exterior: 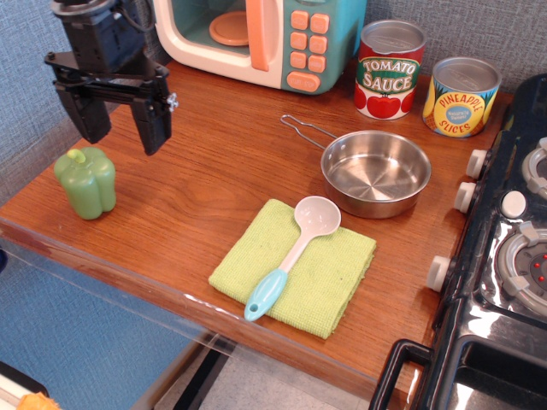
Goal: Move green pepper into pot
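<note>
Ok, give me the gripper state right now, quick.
Gripper: open, holding nothing, above and just behind the green pepper.

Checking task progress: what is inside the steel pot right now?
Nothing: the pot shows only its bare shiny bottom. The green pepper stands on the table's left edge, below the open gripper.

**Colours on the counter**

The pepper (pixel 86 183) is matte green with a yellow-green stem. The pot (pixel 376 173) is shiny silver steel. The gripper (pixel 122 128) is black. The cloth (pixel 329 278) is lime green; the spoon (pixel 293 254) on it has a pale grey bowl and a light blue handle. One can (pixel 391 70) is red with white lettering on a green band, the other can (pixel 461 96) yellow and blue. The microwave (pixel 261 38) is teal and cream with orange buttons. The table (pixel 214 171) is reddish-brown wood grain.
</note>
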You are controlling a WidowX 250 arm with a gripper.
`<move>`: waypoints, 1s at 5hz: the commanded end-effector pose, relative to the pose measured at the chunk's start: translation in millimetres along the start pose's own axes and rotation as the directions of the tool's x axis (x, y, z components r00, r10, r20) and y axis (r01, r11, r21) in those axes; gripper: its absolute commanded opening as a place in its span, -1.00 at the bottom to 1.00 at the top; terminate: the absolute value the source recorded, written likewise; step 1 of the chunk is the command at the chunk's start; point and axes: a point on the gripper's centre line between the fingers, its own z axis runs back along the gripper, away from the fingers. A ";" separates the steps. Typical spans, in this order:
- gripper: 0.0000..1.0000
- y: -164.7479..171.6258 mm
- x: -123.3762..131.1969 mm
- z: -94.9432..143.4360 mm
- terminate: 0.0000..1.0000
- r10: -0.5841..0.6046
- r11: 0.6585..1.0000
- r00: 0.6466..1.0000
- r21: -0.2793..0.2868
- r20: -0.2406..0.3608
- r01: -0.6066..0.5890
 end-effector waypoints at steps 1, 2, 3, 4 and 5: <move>1.00 38.3 2.1 -0.5 -1.00 0.075 0.995 0.997 0.065 0.016 -0.076; 1.00 51.8 -0.2 -0.6 -1.00 0.101 0.992 0.995 0.078 0.012 -0.101; 1.00 57.5 -5.0 -4.1 -1.00 0.116 0.990 0.993 0.085 -0.005 -0.115; 1.00 56.3 -8.2 -13.1 -1.00 0.108 0.991 0.994 0.088 -0.031 -0.105; -1.00 51.3 -9.2 -18.1 -1.00 0.094 0.992 0.995 0.088 -0.044 -0.090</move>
